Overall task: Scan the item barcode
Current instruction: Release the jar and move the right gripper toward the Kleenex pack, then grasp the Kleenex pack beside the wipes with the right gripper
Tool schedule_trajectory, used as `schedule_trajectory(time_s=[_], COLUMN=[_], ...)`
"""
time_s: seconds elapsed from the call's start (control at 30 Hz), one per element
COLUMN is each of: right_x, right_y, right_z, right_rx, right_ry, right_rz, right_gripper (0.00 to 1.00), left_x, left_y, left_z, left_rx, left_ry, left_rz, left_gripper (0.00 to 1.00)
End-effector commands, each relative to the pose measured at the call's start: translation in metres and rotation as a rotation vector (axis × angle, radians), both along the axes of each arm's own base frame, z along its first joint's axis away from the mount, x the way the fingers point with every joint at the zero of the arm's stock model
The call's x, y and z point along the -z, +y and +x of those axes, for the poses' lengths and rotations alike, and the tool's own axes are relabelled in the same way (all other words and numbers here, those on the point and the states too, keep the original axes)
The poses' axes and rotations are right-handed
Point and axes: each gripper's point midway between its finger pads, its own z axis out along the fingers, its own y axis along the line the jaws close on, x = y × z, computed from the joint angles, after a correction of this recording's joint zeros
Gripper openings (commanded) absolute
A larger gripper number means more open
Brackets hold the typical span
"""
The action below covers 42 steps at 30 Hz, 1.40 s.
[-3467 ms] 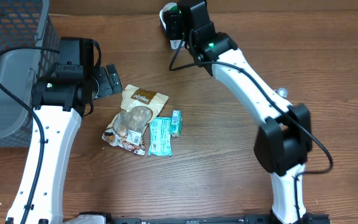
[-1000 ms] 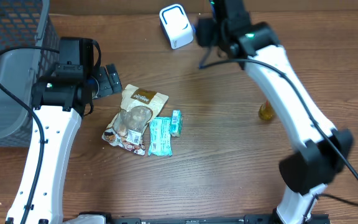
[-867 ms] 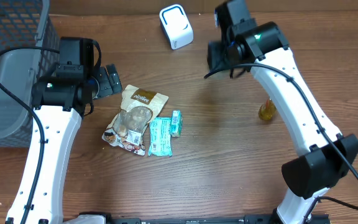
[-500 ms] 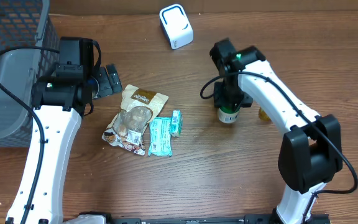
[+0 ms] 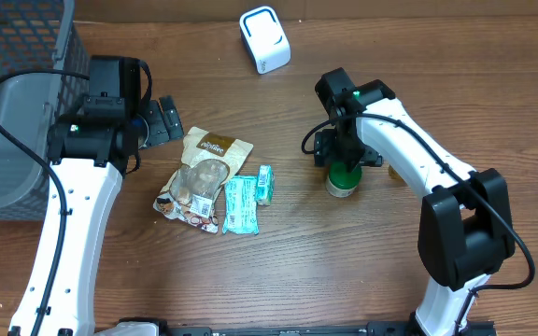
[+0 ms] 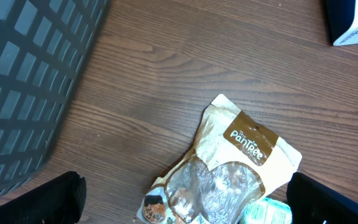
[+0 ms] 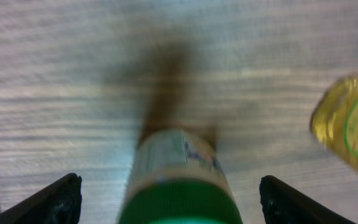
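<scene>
Your right gripper [image 7: 168, 194] hangs directly over the green-capped bottle [image 5: 344, 179], fingers spread, one on either side of the cap with a clear gap on both sides, so nothing is pinched. The bottle stands upright on the counter [image 5: 297, 271], right of centre and well apart from the white scanner [image 5: 264, 39] at the far edge. A yellow bottle [image 7: 347, 130] lies just to its right, partly hidden by the arm in the overhead view.

Your left gripper [image 5: 163, 121] is also spread wide and holds nothing. It hovers near the basket [image 5: 12, 84], above the top edge of the brown pouch [image 5: 204, 173]. One teal packet lies touching the pouch on its right side, and another lies against that packet.
</scene>
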Motion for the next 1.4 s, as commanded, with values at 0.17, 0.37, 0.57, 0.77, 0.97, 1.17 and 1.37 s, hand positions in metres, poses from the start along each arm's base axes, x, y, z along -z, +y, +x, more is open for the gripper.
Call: schedule_trajectory(time_s=[0.17, 0.37, 0.57, 0.77, 0.97, 1.17, 1.37], right_x=[-0.012, -0.016, -0.013, -0.013, -0.009, 0.004, 0.019], right_y=[0.034, 0.074, 0.099, 0.123, 0.126, 0.118, 0.095], right_z=[0.050, 0.042, 0.025, 0.010, -0.009, -0.022, -0.027], right_rx=[-0.008, -0.071, -0.138, -0.200, -0.224, -0.141, -0.122], right_ry=[-0.201, -0.181, -0.161, -0.151, -0.094, -0.041, -0.034], right_rz=[0.166, 0.307, 0.308, 0.314, 0.289, 0.270, 0.173], right_gripper=[0.80, 0.70, 0.65, 1.00, 1.00, 0.53, 0.34], left_x=[-0.006, -0.006, -0.006, -0.006, -0.006, -0.006, -0.006], left_y=[-0.001, -0.001, -0.001, -0.001, -0.001, -0.001, -0.001], left_z=[0.002, 0.002, 0.002, 0.002, 0.002, 0.002, 0.002], left_rx=[0.002, 0.002, 0.001, 0.001, 0.002, 0.002, 0.002], left_ry=[-0.017, -0.017, -0.017, -0.017, -0.017, -0.017, -0.017], left_rz=[-0.002, -0.002, -0.003, -0.003, -0.002, -0.002, -0.002], left_gripper=[1.00, 1.00, 1.00, 1.00, 1.00, 1.00, 1.00])
